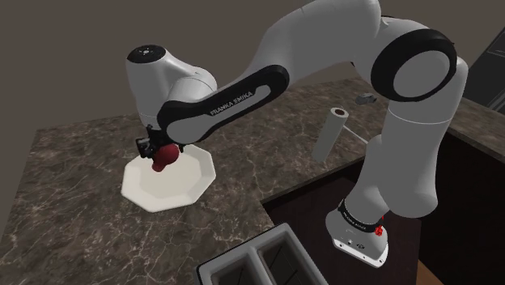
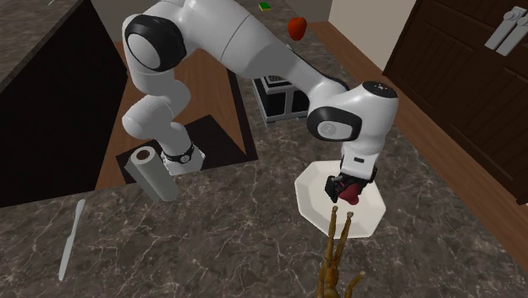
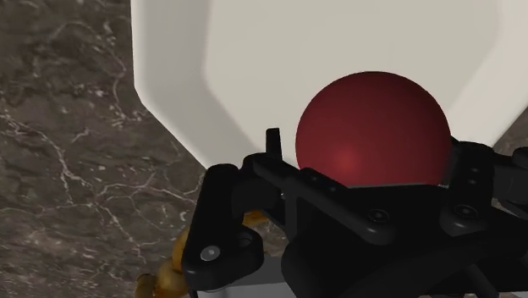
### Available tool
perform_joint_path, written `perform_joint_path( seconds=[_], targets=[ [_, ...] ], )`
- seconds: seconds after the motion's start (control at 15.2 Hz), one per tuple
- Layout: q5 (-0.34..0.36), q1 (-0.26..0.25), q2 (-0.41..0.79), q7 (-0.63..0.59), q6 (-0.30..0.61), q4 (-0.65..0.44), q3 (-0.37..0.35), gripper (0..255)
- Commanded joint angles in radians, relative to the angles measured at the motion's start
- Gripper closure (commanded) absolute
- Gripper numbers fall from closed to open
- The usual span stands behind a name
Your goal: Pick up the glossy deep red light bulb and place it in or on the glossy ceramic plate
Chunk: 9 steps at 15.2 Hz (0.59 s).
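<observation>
The deep red light bulb hangs just over the white eight-sided plate on the dark marbled counter. My black gripper points down at the plate with the bulb between its fingers. In the wrist view the bulb's round end lies against the white plate. My gripper is open there: a strip of plate shows between one fingertip and the bulb, while the other finger lies close along the bulb's side.
A grey paper roll stands near the counter's cut-out edge. A dark two-slot box sits by the stand. A knife lies on the counter. A golden-brown branched object rises beside the plate.
</observation>
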<state>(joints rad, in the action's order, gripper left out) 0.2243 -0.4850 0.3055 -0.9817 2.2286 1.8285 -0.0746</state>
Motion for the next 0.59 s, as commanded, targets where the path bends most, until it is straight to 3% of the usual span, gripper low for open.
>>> perform_joint_path(
  seconds=[0.0,0.26,0.53],
  targets=[
    [0.000,-0.002,0.003,-0.003,-0.002,0.009,-0.001,0],
    [-0.001,0.001,0.008,0.002,-0.002,0.002,0.000,0],
    [-0.017,-0.006,-0.053,0.013,-0.106,-0.041,-0.009,0]
  ],
)
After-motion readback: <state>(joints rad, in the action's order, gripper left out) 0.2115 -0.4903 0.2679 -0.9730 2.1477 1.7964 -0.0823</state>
